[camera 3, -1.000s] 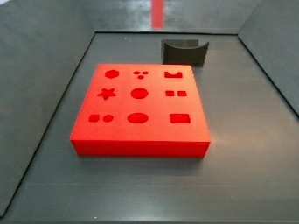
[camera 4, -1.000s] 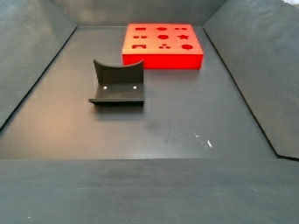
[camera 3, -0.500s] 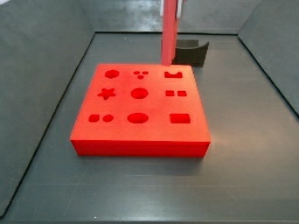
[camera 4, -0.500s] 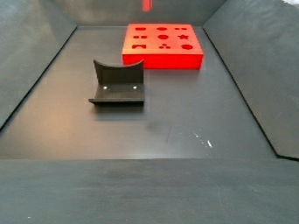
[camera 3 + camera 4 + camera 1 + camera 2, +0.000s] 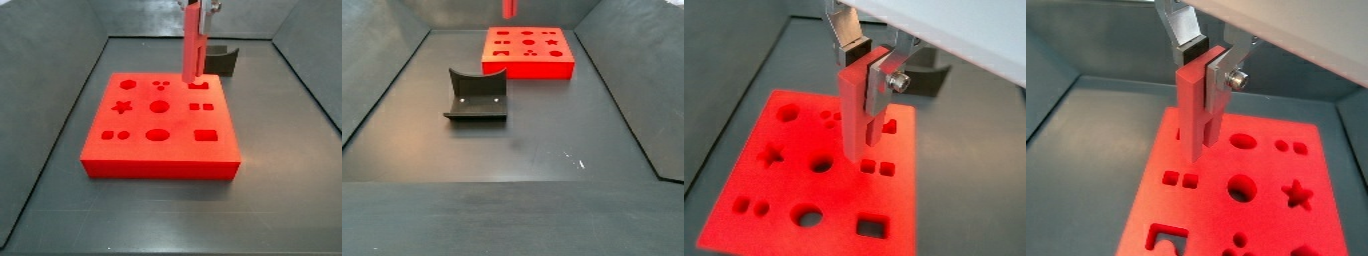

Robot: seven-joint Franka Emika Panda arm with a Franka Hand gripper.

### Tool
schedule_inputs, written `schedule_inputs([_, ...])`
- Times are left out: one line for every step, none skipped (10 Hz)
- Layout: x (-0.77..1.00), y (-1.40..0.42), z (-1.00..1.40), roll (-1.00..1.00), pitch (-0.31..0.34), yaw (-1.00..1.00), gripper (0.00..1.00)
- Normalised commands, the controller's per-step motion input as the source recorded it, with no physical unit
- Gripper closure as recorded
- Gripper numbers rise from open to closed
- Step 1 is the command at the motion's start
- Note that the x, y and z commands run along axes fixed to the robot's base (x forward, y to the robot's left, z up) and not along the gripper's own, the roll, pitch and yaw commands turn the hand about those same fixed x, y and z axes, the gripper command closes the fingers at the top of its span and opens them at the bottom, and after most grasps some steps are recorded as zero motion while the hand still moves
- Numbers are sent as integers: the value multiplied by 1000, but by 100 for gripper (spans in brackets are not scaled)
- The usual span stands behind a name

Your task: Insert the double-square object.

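gripper (image 5: pixel 863 62) above red block (image 5: pixel 160 125), dark floor (image 5: pixel 516 140)

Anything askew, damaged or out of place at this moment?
Nothing stands out. The gripper holds the red peg upright above the red block. The dark holder stands apart on the floor.
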Motion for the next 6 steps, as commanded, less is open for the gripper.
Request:
schedule_inputs([160,0,-23,114,107,-674,100])
schedule_inputs([289,-29,0,241,139,-477,100])
schedule_inputs([329,-14,-51,284,96,-483,100])
schedule_inputs([314,-17,-20,266,71,-529,100])
schedule_inputs([257,-14,0,251,60,-583,100])
schedule_inputs([109,0,-31,186,63,-729,100])
